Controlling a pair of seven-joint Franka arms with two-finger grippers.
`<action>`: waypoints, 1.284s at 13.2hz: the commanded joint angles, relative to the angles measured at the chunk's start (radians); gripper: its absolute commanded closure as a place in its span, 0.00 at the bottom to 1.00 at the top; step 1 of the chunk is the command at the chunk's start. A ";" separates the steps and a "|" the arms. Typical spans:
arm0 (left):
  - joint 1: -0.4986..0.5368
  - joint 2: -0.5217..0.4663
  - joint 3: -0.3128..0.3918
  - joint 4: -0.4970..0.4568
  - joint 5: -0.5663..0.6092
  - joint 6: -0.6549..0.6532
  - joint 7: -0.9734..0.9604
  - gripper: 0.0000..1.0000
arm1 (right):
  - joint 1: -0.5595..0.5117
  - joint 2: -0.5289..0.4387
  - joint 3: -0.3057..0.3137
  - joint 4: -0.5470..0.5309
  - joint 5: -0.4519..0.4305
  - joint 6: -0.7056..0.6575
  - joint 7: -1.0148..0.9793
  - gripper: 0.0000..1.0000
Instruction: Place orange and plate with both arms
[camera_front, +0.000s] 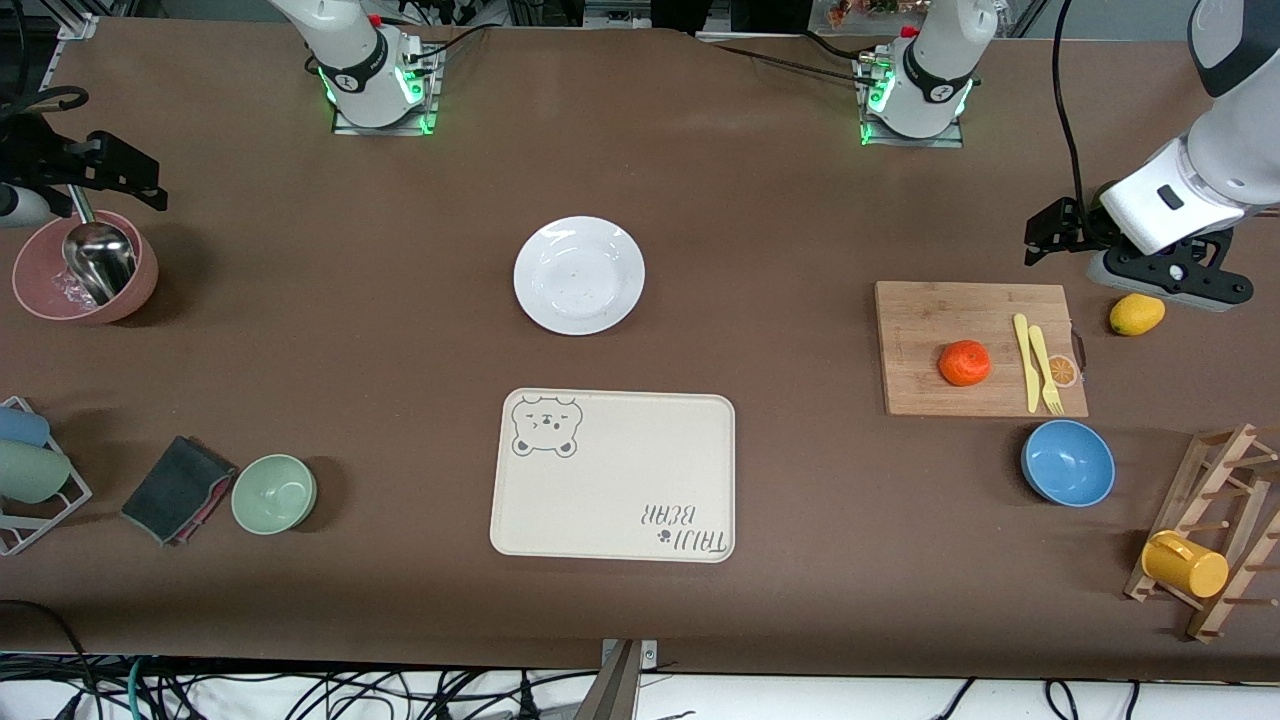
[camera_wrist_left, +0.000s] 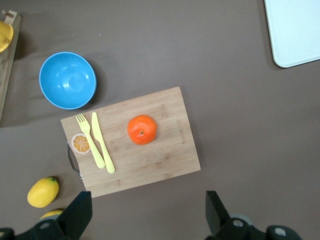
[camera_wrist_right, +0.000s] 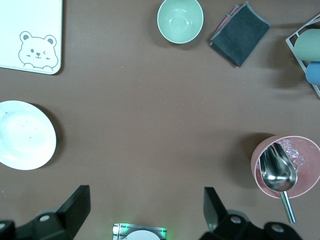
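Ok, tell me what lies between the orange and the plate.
Front view: between the orange and the plate lie only the cutting board under the orange, then bare brown table.

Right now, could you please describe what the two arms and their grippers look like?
Both arms are white and jointed with dark grey bands, black cables and green lights at their bases. The left gripper and right gripper are black, with wedge-shaped jaws.
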 joint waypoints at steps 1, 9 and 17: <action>0.000 0.001 -0.002 0.009 0.017 -0.014 -0.014 0.00 | 0.001 -0.045 0.001 0.018 0.015 -0.035 0.008 0.00; -0.003 0.004 -0.008 0.022 0.018 -0.016 -0.018 0.00 | -0.002 -0.050 -0.014 0.016 0.009 -0.044 -0.004 0.00; -0.003 0.010 -0.008 0.032 0.019 -0.031 -0.019 0.00 | -0.002 -0.058 -0.040 0.016 0.015 -0.041 -0.006 0.00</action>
